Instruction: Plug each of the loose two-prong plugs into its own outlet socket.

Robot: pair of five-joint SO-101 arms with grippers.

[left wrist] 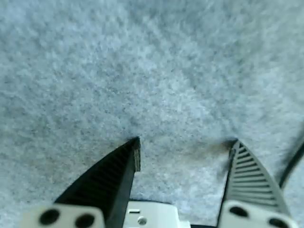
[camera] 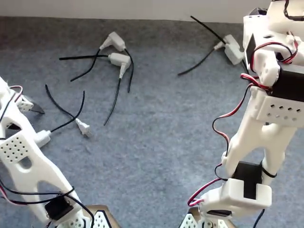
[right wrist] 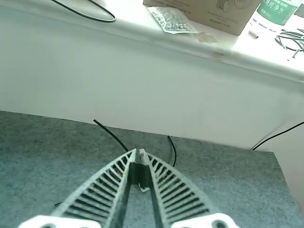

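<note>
A loose two-prong plug (camera: 83,127) on a black cable lies on the grey carpet left of centre. Another white connector (camera: 42,137) lies close to the left arm. Two white connectors (camera: 114,42) (camera: 119,59) with black cables lie at the back left. My left gripper (camera: 31,105) (left wrist: 185,147) rests open on bare carpet at the far left, holding nothing. At the back right, my right gripper (camera: 265,6) (right wrist: 141,154) is shut and raised clear of a small white plug (right wrist: 141,176) whose black cables (right wrist: 110,134) trail over the carpet.
A white wall borders the carpet's far edge. Beyond it, a ledge carries a cardboard box (right wrist: 204,12) and loose cables. Open carpet (camera: 166,128) spreads between the two arms. A black cable (left wrist: 292,166) lies beside my left gripper.
</note>
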